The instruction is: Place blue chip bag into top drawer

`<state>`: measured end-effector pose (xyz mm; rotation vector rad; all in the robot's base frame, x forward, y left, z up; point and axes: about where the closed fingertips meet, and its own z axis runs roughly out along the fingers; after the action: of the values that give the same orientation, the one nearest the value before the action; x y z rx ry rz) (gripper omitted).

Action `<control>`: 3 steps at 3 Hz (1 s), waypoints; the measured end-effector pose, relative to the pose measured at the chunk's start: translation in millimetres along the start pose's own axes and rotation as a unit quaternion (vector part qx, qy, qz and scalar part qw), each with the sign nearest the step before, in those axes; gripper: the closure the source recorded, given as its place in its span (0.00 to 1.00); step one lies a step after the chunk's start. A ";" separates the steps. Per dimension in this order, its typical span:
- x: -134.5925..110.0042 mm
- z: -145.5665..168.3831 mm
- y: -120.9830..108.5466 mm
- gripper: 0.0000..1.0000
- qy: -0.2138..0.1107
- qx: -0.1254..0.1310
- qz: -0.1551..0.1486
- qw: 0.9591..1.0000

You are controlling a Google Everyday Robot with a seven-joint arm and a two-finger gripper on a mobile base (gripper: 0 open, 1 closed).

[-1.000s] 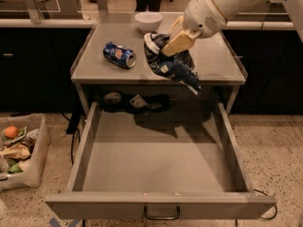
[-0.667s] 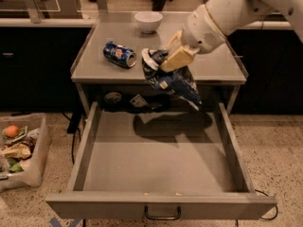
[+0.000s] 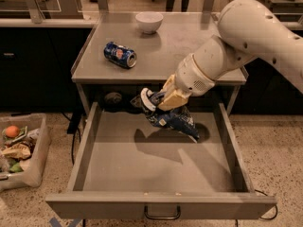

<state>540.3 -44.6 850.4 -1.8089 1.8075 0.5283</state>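
Note:
The blue chip bag (image 3: 173, 118), crumpled dark blue foil with a white end, hangs in my gripper (image 3: 163, 100) over the rear middle of the open top drawer (image 3: 156, 162). The gripper is shut on the bag's upper part, just in front of the table's front edge. The bag casts a shadow on the drawer's flat grey bottom. The drawer is pulled fully out, with a small loop handle (image 3: 162, 215) on its front.
A blue soda can (image 3: 120, 55) lies on its side on the grey table top (image 3: 189, 46), and a white bowl (image 3: 149, 22) stands at the back. A bin of scraps (image 3: 18, 150) sits on the floor to the left. Dark objects (image 3: 113, 100) lie under the table top behind the drawer.
My gripper has carried the chip bag off the table top, forward and down, so it now hangs over the open drawer.

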 end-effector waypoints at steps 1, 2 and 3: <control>0.0 0.1 0.0 1.00 0.000 0.000 0.000 1.000; 2.7 4.3 -0.6 1.00 -0.002 0.007 0.009 1.000; 20.1 32.0 12.0 1.00 -0.019 0.014 0.029 0.999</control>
<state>531.8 -40.6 811.9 -1.7208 1.8373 0.5541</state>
